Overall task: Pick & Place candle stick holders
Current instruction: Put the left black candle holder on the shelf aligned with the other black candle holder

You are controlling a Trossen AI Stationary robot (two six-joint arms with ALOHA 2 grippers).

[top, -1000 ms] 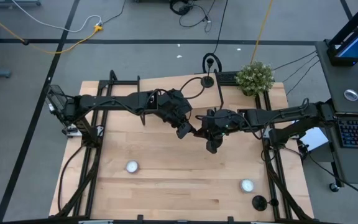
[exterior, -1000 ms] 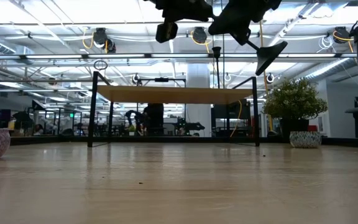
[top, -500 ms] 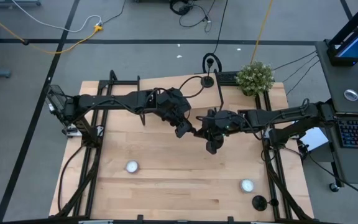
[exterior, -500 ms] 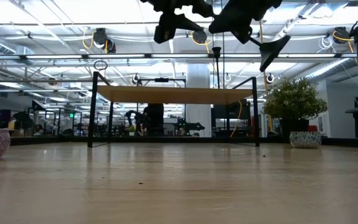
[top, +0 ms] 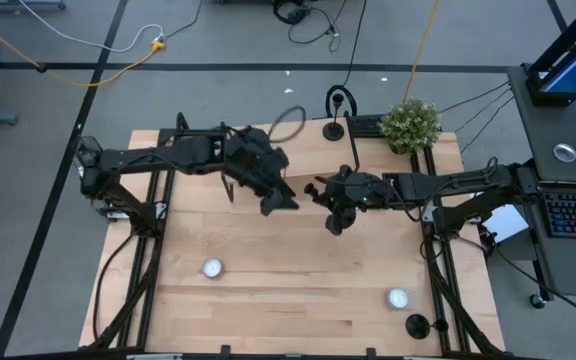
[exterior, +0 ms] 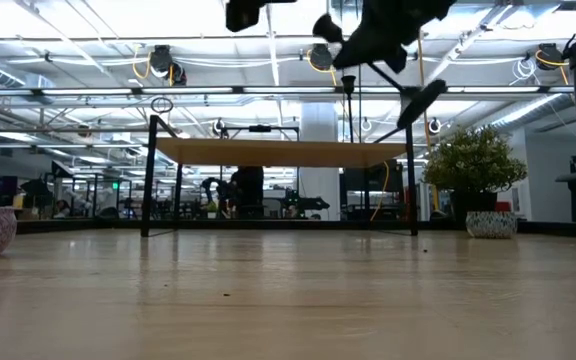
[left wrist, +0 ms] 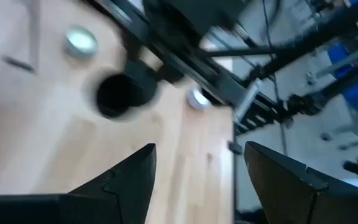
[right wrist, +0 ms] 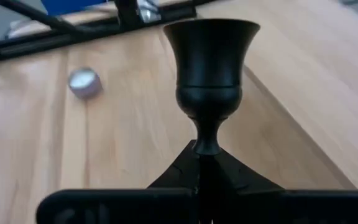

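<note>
My right gripper (top: 330, 203) hangs above the table's middle, shut on a matte-black candle stick holder (right wrist: 210, 56). The holder's cup top points up above the fingers. In the low view its disc base (exterior: 420, 100) slants down to the left, well above the table. My left gripper (left wrist: 197, 180) is open and empty, just left of the right one (top: 274, 200). A second holder (top: 417, 324) stands on its disc base near the table's near right corner. My right gripper pinches the holder's thin stem (right wrist: 206, 148) just below the cup, between its two shut fingers. The stem runs across the fingers rather than along them. The holder is lifted clear of the table and tilted, with the cup higher than the base.
Two white tealights lie on the wood, one near left (top: 212, 267) and one near right (top: 397, 297). A potted plant (top: 410, 124) and a small black disc-shaped thing (top: 334, 130) stand at the far edge. Black frame rails run along both sides.
My left gripper has opened, let go of the holder and drawn back up and toward the table's far left. The holder stays in my right gripper, which has shifted slightly toward the far edge. The holder's base has swung a little.
</note>
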